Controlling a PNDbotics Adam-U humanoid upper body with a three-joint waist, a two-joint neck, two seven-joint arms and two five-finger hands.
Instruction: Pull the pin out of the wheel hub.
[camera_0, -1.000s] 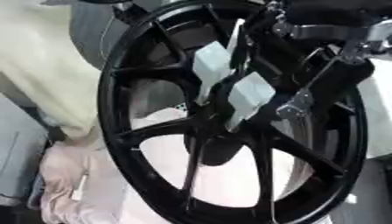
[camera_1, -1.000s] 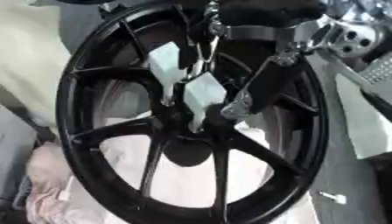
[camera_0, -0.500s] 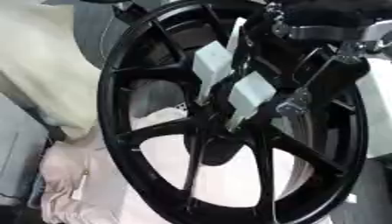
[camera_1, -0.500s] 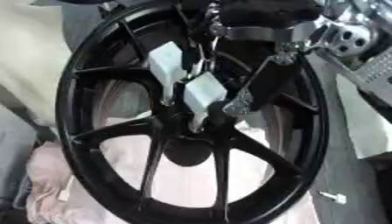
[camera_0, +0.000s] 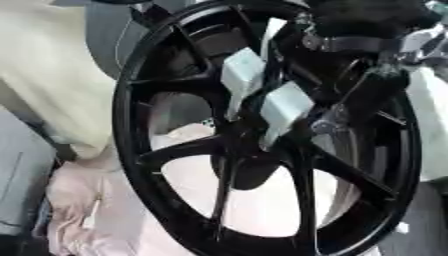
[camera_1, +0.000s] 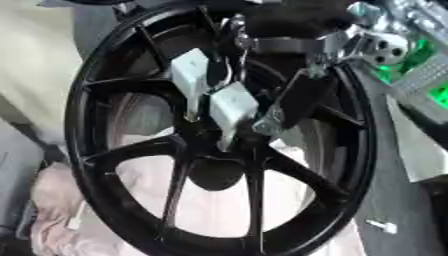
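Wheel hub (camera_0: 175, 150), big and black with spokes, stands tilted and fills nearly everything there is to see. The robot's right hand (camera_1: 262, 105) reaches down from above the hub's upper right rim and sits over the centre where the spokes meet, its black and silver fingers (camera_0: 282, 107) pointing towards the middle. Whether those fingers are clamped on anything I cannot tell, and two pale grey pieces stand in the hub beside them. Behind the hub's lower half lies a pinkish cloth (camera_0: 79, 200). Just off the hub's lower right rim rests a small white piece (camera_1: 381, 226).
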